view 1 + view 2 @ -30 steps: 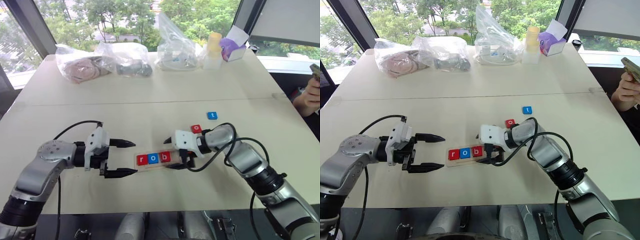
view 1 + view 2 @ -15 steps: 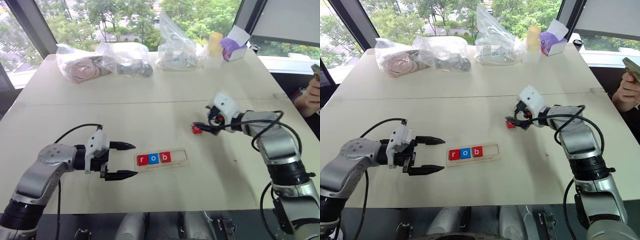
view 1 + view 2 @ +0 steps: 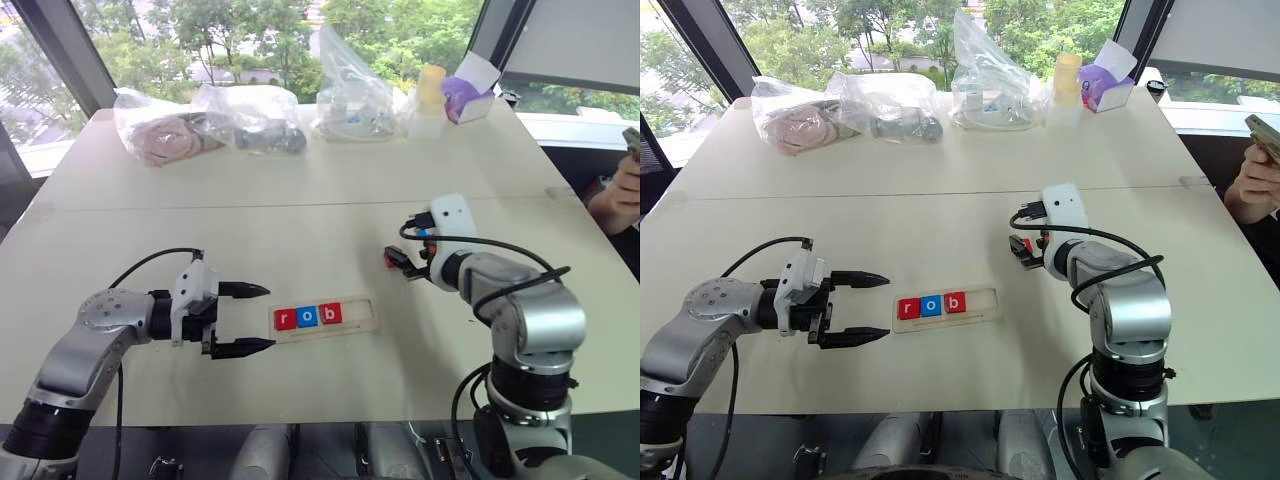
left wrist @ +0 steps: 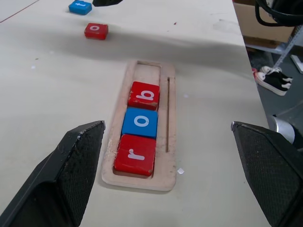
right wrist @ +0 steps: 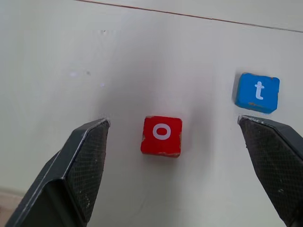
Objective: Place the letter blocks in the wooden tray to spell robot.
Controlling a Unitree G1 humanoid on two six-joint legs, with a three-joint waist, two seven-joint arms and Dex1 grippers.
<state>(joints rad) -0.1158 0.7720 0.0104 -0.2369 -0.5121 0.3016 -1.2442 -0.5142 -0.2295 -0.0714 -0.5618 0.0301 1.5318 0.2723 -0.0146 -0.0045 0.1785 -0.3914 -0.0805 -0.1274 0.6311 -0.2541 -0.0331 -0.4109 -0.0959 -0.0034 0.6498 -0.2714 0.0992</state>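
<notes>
The wooden tray (image 3: 358, 318) lies on the table with three letter blocks at its left end: red r (image 4: 134, 154), blue o (image 4: 140, 121) and red b (image 4: 144, 94). Its right part is bare. My left gripper (image 3: 268, 317) stands open just left of the tray, pointing at it and holding nothing. A loose red o block (image 5: 161, 135) and a blue t block (image 5: 258, 91) lie further back to the right of the tray. My right gripper (image 5: 173, 122) hangs open above the red o, one finger on each side, clear of it.
Several clear plastic bags (image 3: 260, 118) with contents, a yellow-lidded container (image 3: 428, 100) and a purple box (image 3: 465, 95) line the table's far edge. A person's hand (image 3: 620, 195) holding something is at the right edge.
My right gripper left the tray's right end, swung back and to the right, and turned to point down over the red o block. The left gripper stayed still.
</notes>
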